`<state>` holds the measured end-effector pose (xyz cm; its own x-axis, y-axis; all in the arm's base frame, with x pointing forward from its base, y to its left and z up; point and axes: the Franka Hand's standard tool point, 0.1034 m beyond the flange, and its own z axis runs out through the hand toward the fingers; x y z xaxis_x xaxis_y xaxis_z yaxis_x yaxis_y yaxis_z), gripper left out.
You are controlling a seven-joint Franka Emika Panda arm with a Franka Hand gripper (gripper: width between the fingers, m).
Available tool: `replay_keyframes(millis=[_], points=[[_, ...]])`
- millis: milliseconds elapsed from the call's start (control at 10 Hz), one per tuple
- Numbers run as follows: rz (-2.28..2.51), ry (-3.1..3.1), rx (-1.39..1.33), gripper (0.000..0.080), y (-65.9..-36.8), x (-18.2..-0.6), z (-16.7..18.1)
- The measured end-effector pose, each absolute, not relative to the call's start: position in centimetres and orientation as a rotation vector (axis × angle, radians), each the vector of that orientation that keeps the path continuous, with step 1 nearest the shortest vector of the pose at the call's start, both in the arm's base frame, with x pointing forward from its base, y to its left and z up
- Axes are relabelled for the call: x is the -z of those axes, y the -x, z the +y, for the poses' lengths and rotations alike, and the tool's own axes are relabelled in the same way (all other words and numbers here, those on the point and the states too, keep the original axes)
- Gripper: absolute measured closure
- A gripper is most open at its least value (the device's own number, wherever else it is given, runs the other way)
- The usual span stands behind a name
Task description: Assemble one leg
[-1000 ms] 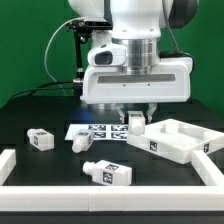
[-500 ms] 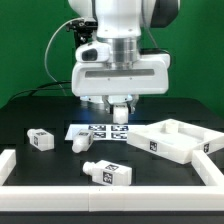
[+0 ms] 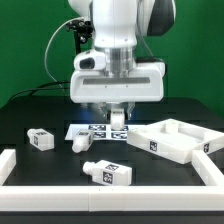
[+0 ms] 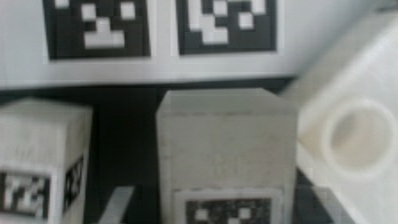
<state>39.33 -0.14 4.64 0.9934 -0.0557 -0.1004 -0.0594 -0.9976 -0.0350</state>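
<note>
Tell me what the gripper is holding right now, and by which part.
The gripper appears shut on a leg, pinched by its sides. The leg is held level just over the marker board.

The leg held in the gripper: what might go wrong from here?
The leg is held in the gripper above the marker board; a weak grip might let it slip and fall.
The white panel lies close on the exterior view's right; the leg may knock its rim when carried across.
A loose leg lies near that board; a low move could bump it.
</note>
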Motion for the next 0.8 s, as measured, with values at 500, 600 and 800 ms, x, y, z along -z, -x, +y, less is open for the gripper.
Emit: replay_keyframes(millis=[500,600,800], points=[[0.074,3.113,-0.151,0.0517,-37.7,-1.4,-0.7],[0.061,3.114,-0.154,0.0517,-37.5,-1.1,-0.8],[0.032,3.110,-0.157,0.0517,-37.4,-0.9,-1.2]])
